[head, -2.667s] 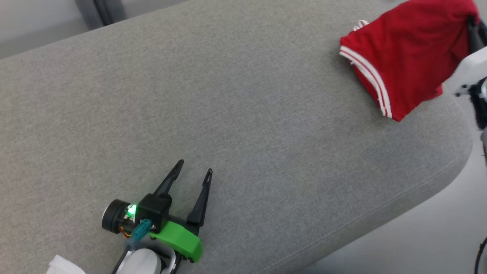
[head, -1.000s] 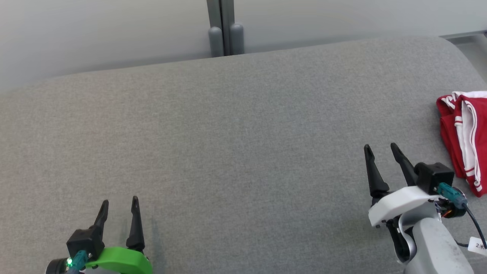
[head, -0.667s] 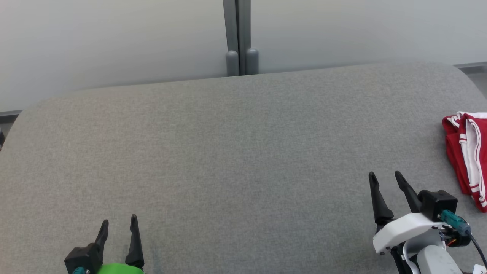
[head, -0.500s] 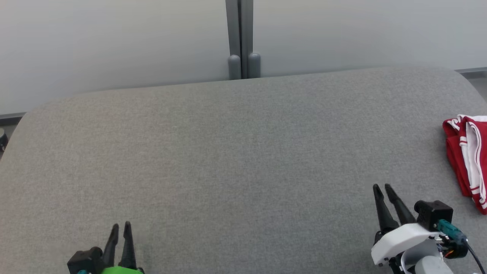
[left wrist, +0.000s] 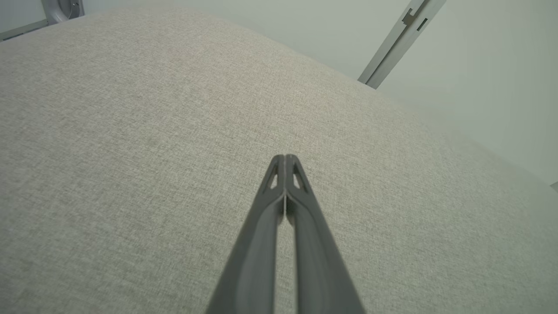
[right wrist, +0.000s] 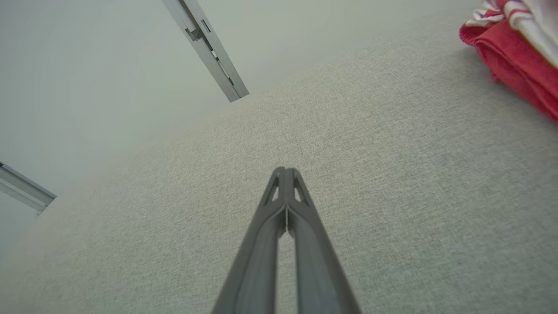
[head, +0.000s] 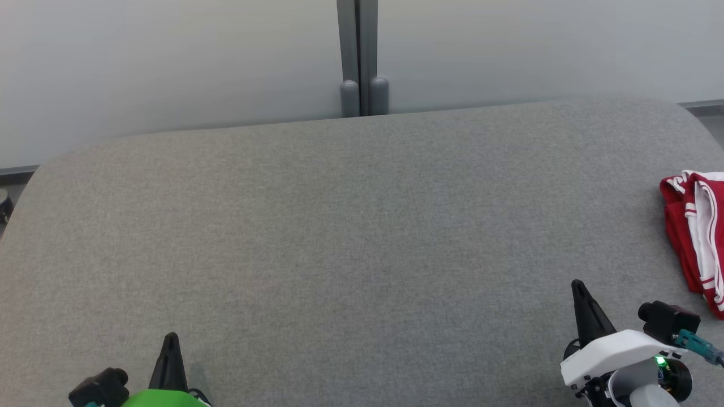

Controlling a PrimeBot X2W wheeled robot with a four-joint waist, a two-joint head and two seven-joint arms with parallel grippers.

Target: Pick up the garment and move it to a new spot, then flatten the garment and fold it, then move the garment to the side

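Note:
The garment [head: 693, 237] is red with white stripes and lies folded at the right edge of the grey cushion [head: 350, 237]; its corner also shows in the right wrist view [right wrist: 518, 52]. My right gripper [head: 578, 284] hovers near the cushion's front right, left of the garment and apart from it, shut with nothing between its fingers [right wrist: 285, 171]. At the front left my left gripper [head: 171, 336] is also shut and empty, its fingertips pressed together over bare fabric [left wrist: 284, 158].
A pale wall runs behind the cushion, with a grey vertical post [head: 362, 56] at its middle. The cushion's rounded corners drop off at the far left [head: 22, 186] and far right [head: 693, 116].
Both grippers have closed from open and drawn back toward the lower edge of the head view. The head camera tilted up and turned, so the garment now sits at the right edge.

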